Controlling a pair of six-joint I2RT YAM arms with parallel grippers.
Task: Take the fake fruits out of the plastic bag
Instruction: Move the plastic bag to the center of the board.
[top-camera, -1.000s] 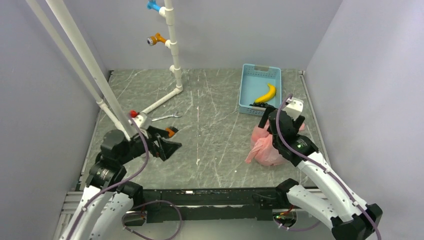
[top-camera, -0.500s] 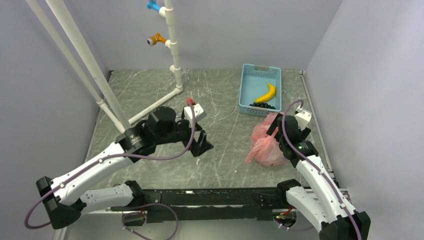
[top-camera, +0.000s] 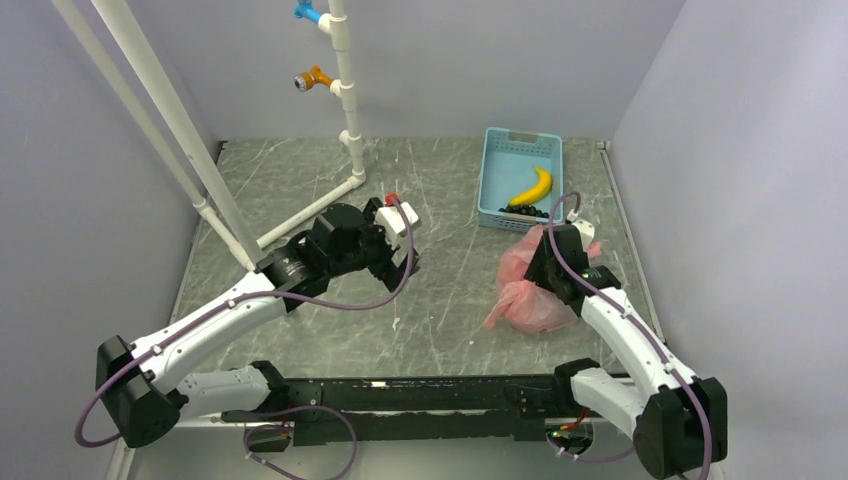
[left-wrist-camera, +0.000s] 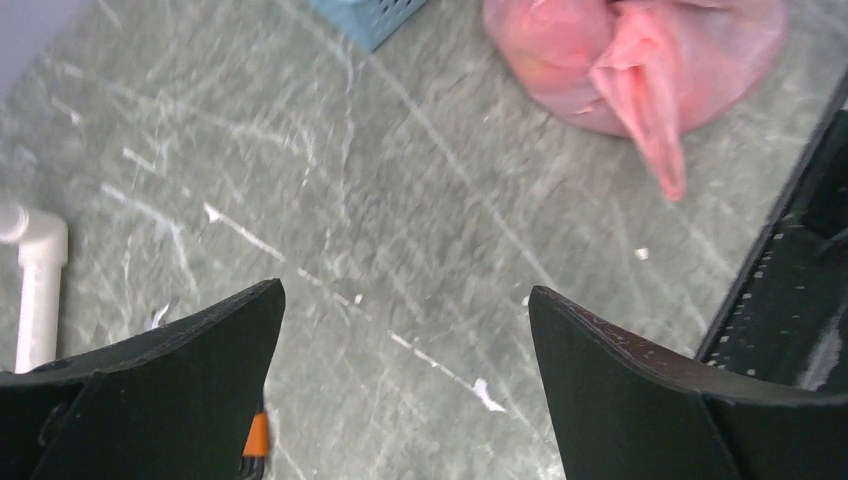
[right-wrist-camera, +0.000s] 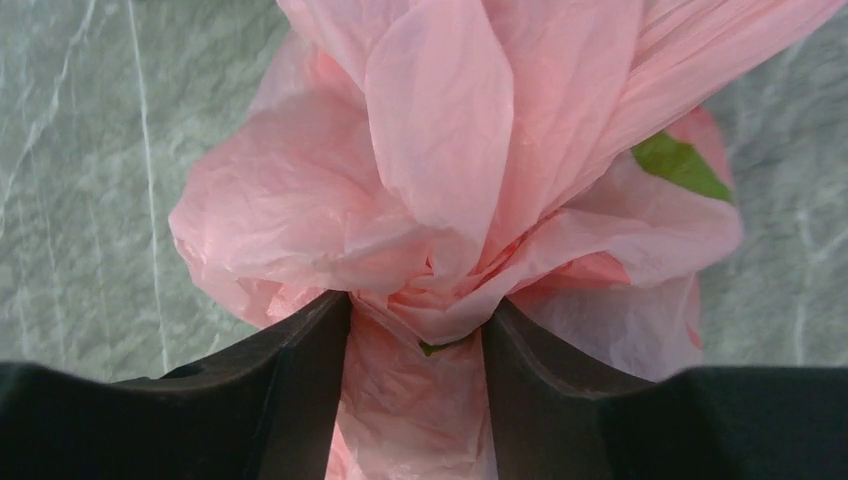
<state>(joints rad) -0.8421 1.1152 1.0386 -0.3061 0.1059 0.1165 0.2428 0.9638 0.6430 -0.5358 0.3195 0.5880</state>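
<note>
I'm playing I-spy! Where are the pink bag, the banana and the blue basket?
pink bag (top-camera: 522, 300): top view, its crinkly lower bulge.
banana (top-camera: 531, 187): top view, middle of its curve.
blue basket (top-camera: 521, 136): top view, its far rim.

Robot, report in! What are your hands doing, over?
Left hand open, over table. Right hand pinching pink bag. Bag bunched, fruit unseen. Nothing blocking.

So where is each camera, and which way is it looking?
Top external: high behind the arms, looking down on the grey marbled table; both arms show.
Left wrist: on the left arm, facing the crinkly pink plastic bag; open left pincer shows.
Right wrist: close over the bag; right pincer squeezes it.
All three see the bag.
</note>
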